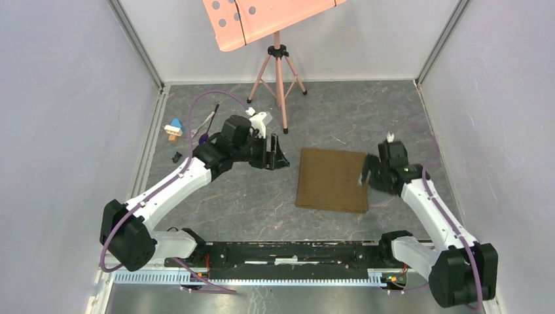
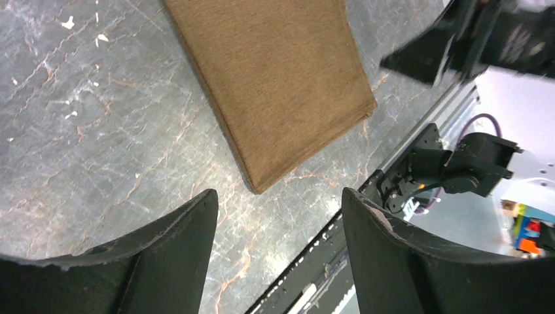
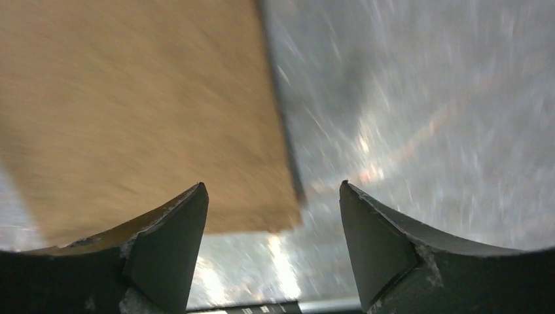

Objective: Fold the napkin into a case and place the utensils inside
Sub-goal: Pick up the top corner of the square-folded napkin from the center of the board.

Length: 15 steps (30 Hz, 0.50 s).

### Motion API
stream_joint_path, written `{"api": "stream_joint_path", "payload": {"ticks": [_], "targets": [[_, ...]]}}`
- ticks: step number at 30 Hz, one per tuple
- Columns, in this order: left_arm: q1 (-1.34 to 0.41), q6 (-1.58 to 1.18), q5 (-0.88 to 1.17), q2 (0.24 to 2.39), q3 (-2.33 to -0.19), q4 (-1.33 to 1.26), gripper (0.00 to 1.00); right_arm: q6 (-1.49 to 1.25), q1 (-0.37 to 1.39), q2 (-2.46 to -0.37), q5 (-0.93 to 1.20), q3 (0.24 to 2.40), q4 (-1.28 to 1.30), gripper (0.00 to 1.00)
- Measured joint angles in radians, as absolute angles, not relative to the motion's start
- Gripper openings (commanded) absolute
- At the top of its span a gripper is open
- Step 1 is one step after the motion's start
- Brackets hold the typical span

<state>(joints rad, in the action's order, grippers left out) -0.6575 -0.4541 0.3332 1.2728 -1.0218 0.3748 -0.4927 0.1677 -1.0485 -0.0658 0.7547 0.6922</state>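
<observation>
The olive-brown napkin (image 1: 332, 179) lies flat on the table as a broad rectangle. The left wrist view shows the napkin (image 2: 275, 78) with a doubled, layered edge. My left gripper (image 1: 277, 154) hovers just left of the cloth, open, with nothing between its fingers (image 2: 280, 196). My right gripper (image 1: 366, 174) is at the cloth's right edge, open and empty (image 3: 273, 190), over the napkin's corner (image 3: 144, 111); this view is blurred. The purple-bowled spoon (image 1: 204, 137) lies at the far left behind the left arm. A thin silver fork (image 1: 201, 125) beside it is hard to make out.
A small blue, white and tan toy block (image 1: 173, 128) and a tiny black piece (image 1: 177, 157) sit near the left wall. A pink tripod stand (image 1: 279, 72) stands at the back centre. The black base rail (image 1: 288, 254) runs along the near edge.
</observation>
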Motion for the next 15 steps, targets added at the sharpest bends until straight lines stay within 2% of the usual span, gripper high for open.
{"api": "stream_joint_path", "payload": {"ticks": [4, 9, 15], "targets": [[-0.592, -0.444, 0.414, 1.273, -1.058, 0.432, 0.77, -0.559, 0.149, -0.998, -0.119, 0.607, 0.810, 0.62], [-0.576, -0.414, 0.448, 1.265, -1.092, 0.449, 0.77, -0.599, 0.143, -0.994, -0.079, 0.527, 0.777, 0.47], [-0.551, -0.410, 0.456, 1.263, -1.088, 0.451, 0.77, -0.616, 0.142, -1.016, -0.019, 0.476, 0.717, 0.47]]}}
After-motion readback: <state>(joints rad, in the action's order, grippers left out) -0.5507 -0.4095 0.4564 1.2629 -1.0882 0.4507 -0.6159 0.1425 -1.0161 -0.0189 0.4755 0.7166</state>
